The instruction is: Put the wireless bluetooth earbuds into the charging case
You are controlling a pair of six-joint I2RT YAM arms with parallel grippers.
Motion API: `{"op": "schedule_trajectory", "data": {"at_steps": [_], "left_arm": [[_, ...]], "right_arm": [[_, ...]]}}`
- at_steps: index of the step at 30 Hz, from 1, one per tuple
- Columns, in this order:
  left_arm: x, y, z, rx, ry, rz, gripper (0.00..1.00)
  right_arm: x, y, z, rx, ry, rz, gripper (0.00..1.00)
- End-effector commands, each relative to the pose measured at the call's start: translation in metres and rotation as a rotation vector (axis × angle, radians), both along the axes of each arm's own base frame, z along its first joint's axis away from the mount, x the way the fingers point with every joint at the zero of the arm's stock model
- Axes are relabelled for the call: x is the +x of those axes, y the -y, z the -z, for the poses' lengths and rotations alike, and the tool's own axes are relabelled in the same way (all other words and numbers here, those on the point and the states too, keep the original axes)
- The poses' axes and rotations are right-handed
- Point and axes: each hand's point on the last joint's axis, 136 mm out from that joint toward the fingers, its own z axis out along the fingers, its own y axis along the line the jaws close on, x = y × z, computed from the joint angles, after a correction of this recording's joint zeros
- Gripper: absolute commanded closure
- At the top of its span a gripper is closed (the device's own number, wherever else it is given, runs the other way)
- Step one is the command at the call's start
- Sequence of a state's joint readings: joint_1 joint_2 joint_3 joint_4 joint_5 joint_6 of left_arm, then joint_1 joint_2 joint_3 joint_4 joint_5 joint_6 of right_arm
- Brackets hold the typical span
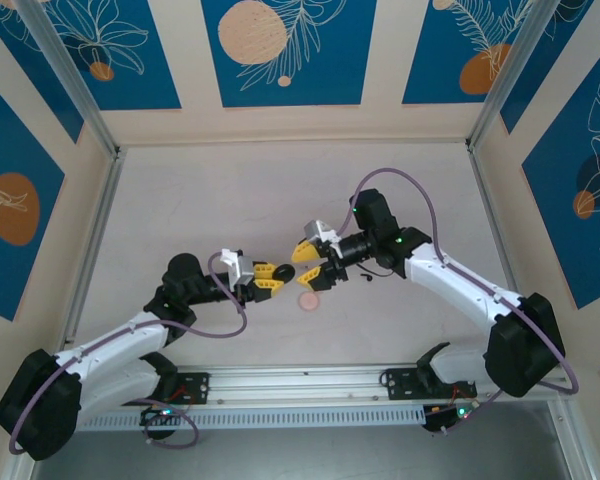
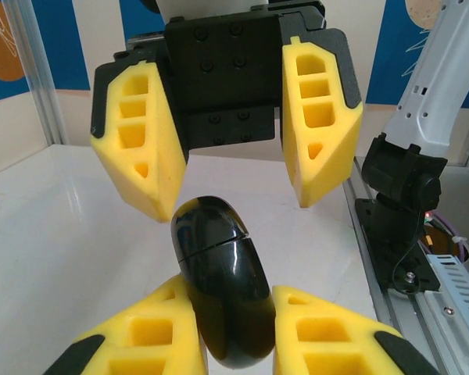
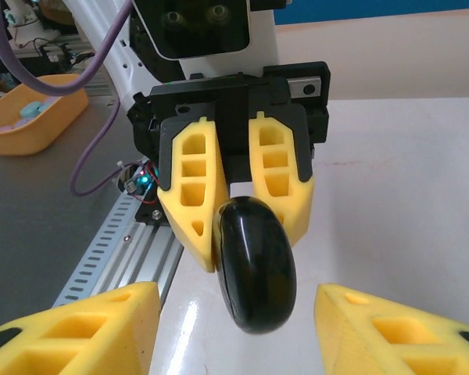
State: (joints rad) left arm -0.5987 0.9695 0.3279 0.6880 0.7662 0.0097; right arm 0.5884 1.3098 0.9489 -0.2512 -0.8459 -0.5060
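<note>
left gripper [image 1: 272, 277] holds the black charging case [image 3: 256, 266] tight, on its edge, up off the bench [image 1: 230, 200]. right gripper [image 1: 311, 264] faces it with jaws apart, one on each side, not touching. the lid looks shut. next job, i think: pinch the case and take it over from the left gripper.

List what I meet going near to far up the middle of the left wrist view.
Left end effector → black case gripped in it → right end effector, open, its fingers on either side of the case's far end.
</note>
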Motion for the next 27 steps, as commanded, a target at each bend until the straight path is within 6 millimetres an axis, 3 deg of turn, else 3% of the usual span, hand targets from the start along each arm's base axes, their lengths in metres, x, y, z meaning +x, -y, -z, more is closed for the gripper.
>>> {"op": "schedule_trajectory", "data": {"at_steps": [1, 9, 18, 21, 25, 27], "left_arm": [[-0.005, -0.001, -0.017, -0.03, 0.07, 0.031, 0.85], [-0.006, -0.002, -0.019, -0.035, 0.078, 0.036, 0.85], [-0.006, -0.003, -0.019, -0.03, 0.078, 0.024, 0.84], [-0.003, -0.004, -0.016, -0.018, 0.079, 0.006, 0.73], [0.001, -0.007, -0.007, 0.046, 0.092, -0.032, 0.5], [0.003, -0.009, 0.002, 0.104, 0.097, -0.046, 0.49]], "right_arm": [[-0.006, -0.006, -0.004, 0.006, 0.01, -0.058, 0.47], [-0.009, -0.017, 0.0, -0.015, -0.004, -0.111, 0.56], [-0.01, -0.016, 0.0, -0.02, 0.032, -0.115, 0.89], [-0.007, -0.013, 0.002, -0.041, 0.061, -0.083, 0.91], [0.004, -0.005, 0.012, -0.124, 0.13, 0.015, 0.91], [0.009, 0.0, 0.019, -0.184, 0.166, 0.062, 0.91]]}}
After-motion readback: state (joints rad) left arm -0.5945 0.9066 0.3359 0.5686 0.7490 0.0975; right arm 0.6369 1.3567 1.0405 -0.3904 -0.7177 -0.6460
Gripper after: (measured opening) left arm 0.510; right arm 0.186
